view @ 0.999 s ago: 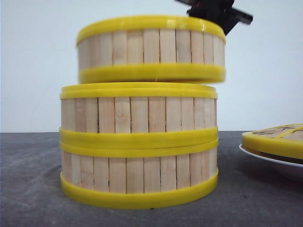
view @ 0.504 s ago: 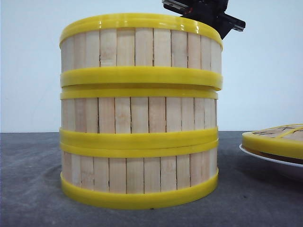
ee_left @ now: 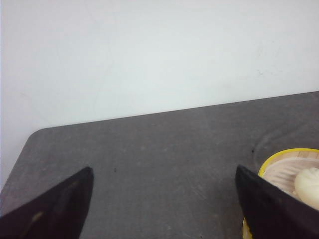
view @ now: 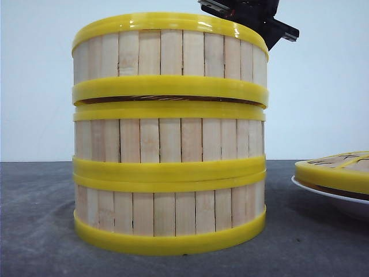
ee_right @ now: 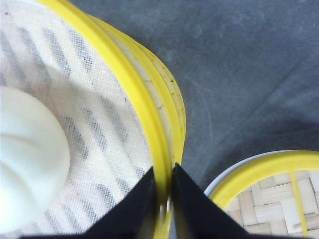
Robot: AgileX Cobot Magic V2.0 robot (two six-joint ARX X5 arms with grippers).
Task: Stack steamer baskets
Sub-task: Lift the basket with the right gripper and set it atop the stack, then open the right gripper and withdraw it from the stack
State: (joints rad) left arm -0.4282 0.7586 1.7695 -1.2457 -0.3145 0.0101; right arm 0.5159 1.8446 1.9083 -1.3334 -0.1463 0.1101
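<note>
Three steamer baskets stand in one stack in the front view: bottom [view: 169, 214], middle [view: 169, 141], top [view: 170, 55]. A thin dark gap shows under the top basket's lower rim. My right gripper [view: 259, 23] reaches down at its back right and is shut on its yellow rim [ee_right: 162, 164], one finger inside and one outside. A white bun [ee_right: 25, 159] lies on the mesh liner inside. My left gripper [ee_left: 164, 204] is open over bare table, with the top basket [ee_left: 286, 162] and its bun just beside one finger.
A flat yellow-rimmed lid [view: 337, 170] of woven slats rests on a white plate [view: 328, 196] to the right of the stack, close to it [ee_right: 269, 191]. The dark grey table [view: 34, 231] ends at a rounded far corner [ee_left: 37, 134] against a white wall.
The top basket hung above the stack and to the right a second ago. It has come down and leftward onto the middle basket, carried by my right gripper. The left gripper's earlier state is not shown.
</note>
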